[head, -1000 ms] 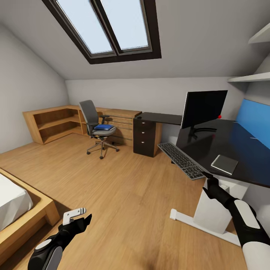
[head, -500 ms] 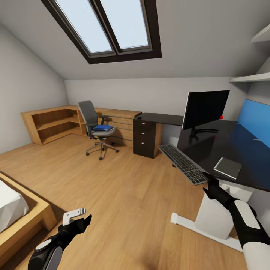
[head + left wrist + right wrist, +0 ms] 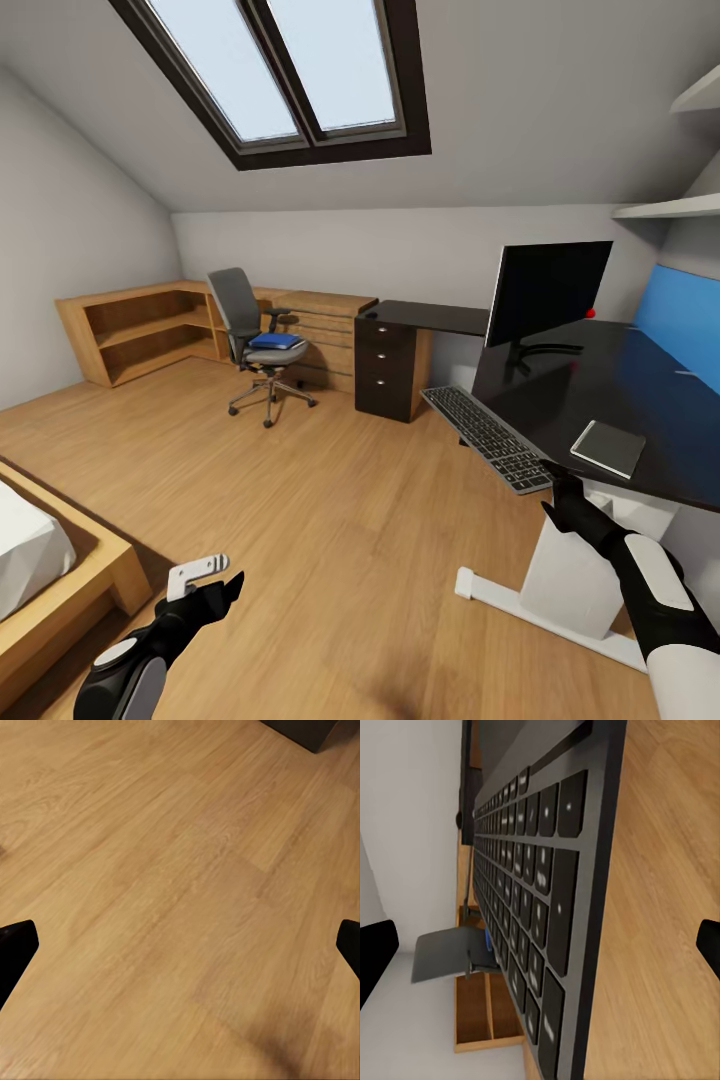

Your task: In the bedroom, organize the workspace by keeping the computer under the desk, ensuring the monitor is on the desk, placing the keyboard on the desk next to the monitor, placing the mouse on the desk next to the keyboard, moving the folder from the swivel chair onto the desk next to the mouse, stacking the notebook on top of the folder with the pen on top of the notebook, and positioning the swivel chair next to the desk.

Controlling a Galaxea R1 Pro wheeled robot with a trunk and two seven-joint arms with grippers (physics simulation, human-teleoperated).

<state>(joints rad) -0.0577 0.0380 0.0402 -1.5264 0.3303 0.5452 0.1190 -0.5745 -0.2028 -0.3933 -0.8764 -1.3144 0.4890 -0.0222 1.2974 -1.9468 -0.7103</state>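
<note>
Black keyboard (image 3: pixel 536 915) keys close in right wrist; head: notebook (image 3: pixel 608 447) on desk (image 3: pixel 600 380).

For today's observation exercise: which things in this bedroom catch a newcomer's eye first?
The keyboard juts past the desk's front edge, with the right gripper at its near end. The monitor stands on the desk, and the blue folder lies on the swivel chair across the room.

Keyboard (image 3: pixel 487 437) in the air off the desk (image 3: pixel 600 400) edge, right tool (image 3: pixel 553 470) at its near end.
</note>
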